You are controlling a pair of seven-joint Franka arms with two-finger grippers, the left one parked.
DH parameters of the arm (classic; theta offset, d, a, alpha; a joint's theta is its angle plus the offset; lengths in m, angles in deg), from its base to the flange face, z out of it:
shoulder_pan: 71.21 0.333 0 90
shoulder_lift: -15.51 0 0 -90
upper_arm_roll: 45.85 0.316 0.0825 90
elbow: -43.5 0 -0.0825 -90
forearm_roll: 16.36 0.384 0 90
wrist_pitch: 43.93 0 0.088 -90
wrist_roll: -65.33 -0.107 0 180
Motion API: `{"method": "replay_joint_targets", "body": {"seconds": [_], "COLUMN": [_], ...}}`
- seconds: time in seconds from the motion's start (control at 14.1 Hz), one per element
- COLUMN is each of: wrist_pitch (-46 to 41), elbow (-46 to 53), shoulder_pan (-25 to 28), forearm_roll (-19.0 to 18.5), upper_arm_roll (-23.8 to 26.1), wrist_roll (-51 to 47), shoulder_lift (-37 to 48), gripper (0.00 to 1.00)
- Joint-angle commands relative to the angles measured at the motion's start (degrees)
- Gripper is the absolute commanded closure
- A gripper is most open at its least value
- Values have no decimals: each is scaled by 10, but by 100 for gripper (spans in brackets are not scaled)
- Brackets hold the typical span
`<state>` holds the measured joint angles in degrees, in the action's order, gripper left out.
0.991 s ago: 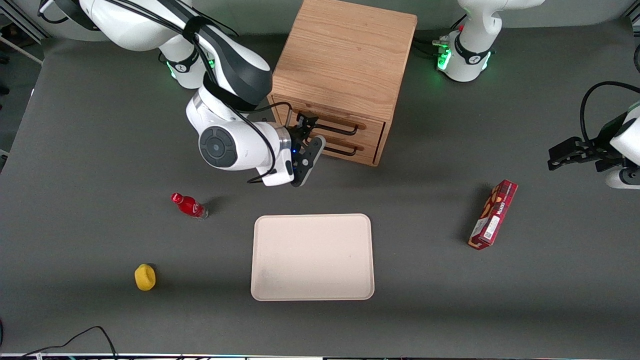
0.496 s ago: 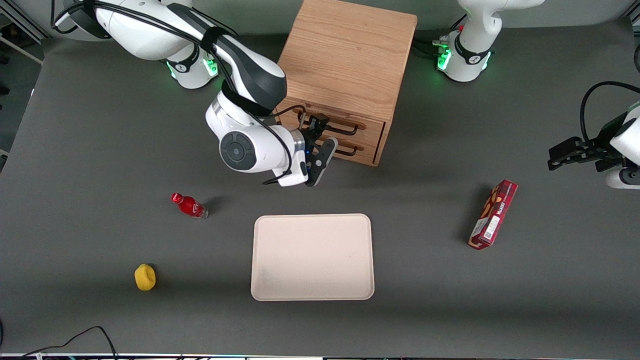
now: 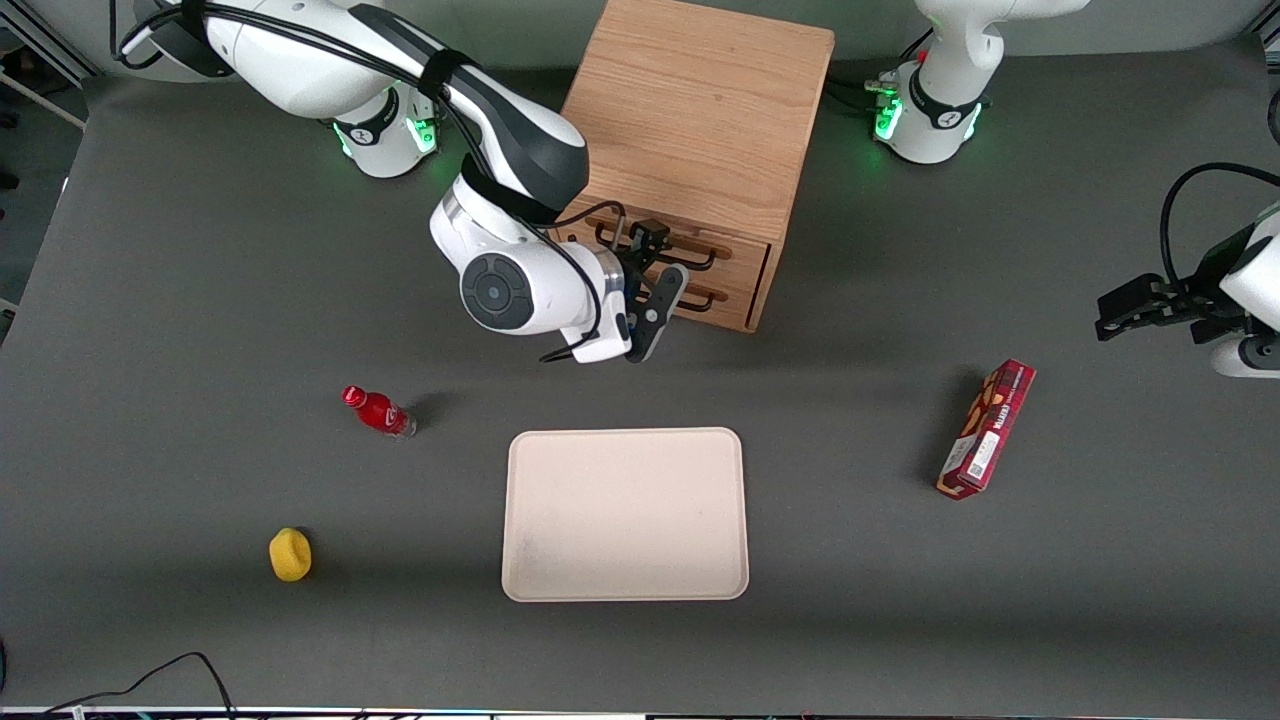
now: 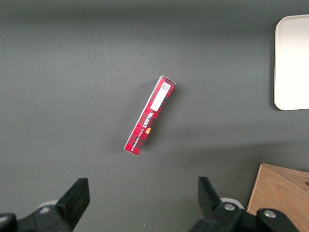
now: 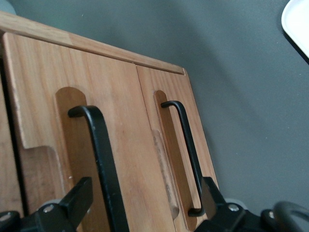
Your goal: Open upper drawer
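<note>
Gripper [image 3: 655, 268]: fingers spread apart, straddling the handle [image 5: 104, 159], not clamped.
Upper drawer [image 3: 690, 250]: closed, flush in the oak cabinet [image 3: 695, 110].

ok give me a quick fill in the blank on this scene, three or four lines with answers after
1. The gripper is in front of the cabinet's ____ drawer.
2. Each drawer's bar handle is coloured ____.
3. Both drawers are ____.
4. The tray is ____ to the front camera than the cabinet.

Missing words: upper; black; closed; nearer
</note>
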<state>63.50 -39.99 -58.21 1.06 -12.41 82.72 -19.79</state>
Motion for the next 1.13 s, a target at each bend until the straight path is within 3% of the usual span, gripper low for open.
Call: {"method": "replay_joint_targets", "body": {"seconds": [0.0,0.35,1.06], "wrist_pitch": [20,32,30], "elbow": [-2,5,86], "shoulder_pan": [0,-6,-13], "forearm_roll": [-8,-31,-30], "upper_arm_roll": [5,2,-28], "wrist_roll": [3,4,8], "shoulder_lift": [-8,-26,-59], "gripper": [0,0,0]}}
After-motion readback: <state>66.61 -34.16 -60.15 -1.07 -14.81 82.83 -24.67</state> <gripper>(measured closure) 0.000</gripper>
